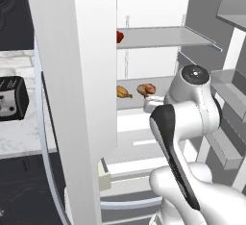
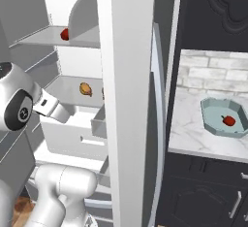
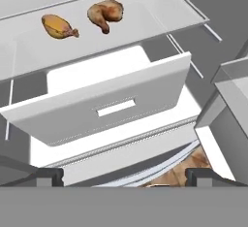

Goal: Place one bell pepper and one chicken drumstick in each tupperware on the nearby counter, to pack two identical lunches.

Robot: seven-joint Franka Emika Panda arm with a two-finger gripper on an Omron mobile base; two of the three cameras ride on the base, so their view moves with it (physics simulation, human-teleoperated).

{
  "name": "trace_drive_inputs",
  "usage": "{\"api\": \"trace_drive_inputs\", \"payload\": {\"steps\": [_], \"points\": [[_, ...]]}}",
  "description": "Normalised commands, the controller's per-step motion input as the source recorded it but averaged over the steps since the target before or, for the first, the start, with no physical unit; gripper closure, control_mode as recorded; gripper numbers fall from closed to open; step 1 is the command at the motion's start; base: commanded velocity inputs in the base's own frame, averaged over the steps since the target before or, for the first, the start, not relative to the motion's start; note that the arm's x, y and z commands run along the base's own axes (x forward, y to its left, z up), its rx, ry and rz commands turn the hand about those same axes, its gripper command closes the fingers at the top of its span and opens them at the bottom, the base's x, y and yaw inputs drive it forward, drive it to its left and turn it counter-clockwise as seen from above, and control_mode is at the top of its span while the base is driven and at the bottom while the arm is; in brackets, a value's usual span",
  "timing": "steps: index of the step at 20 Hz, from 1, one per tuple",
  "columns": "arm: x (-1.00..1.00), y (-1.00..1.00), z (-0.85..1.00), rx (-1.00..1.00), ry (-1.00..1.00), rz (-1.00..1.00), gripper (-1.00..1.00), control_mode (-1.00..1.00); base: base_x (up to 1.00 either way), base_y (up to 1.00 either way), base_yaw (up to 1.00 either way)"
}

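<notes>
**Chicken drumsticks on the fridge shelf, our hand wide and empty**

The two chicken drumsticks lie side by side on a fridge shelf [image 3: 160,15], a little apart from each other: the left drumstick [image 3: 59,26] and the right drumstick [image 3: 105,13]. In the hand view they sit well beyond and above our hand [image 3: 124,176], whose fingertips [image 3: 48,175] stand far apart with nothing between them. Between hand and shelf we see a white drawer [image 3: 111,105] pulled partly out, below the shelf's front edge.

From the left base view the same pair show on that shelf, and a red bell pepper [image 1: 119,37] rests on the shelf above, half hidden by the fridge door [image 1: 77,99]. The right base view shows it too, at the shelf's edge.

To the right of the fridge, on the marble surface [image 2: 186,124], sits the teal octagonal tupperware [image 2: 213,124]. It holds one other bell pepper [image 2: 228,120], lying near its middle. We see no drumstick in it.
</notes>
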Motion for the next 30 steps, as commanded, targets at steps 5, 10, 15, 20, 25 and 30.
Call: {"api": "trace_drive_inputs", "payload": {"steps": [5,10,15,20,25,30], "points": [[0.19,0.0,0.62,0.0,0.0,0.25,-1.0,-1.0,0.0,0.0,0.0],[0.55,0.0,0.17,-0.06,0.0,0.08,-1.0,-1.0,0.0,0.0,0.0],[0.74,-0.12,-0.19,-0.07,0.0,-0.01,-1.0,-1.0,0.0,0.0,0.0],[0.63,-0.56,-0.26,-0.01,0.0,-0.01,-1.0,-1.0,0.0,0.0,0.0],[0.79,-0.23,-0.13,-0.01,0.02,-0.01,-1.0,-1.0,0.0,0.0,0.0],[0.45,0.05,-0.37,-0.01,0.04,0.0,-1.0,-1.0,0.0,0.0,0.0]]}}
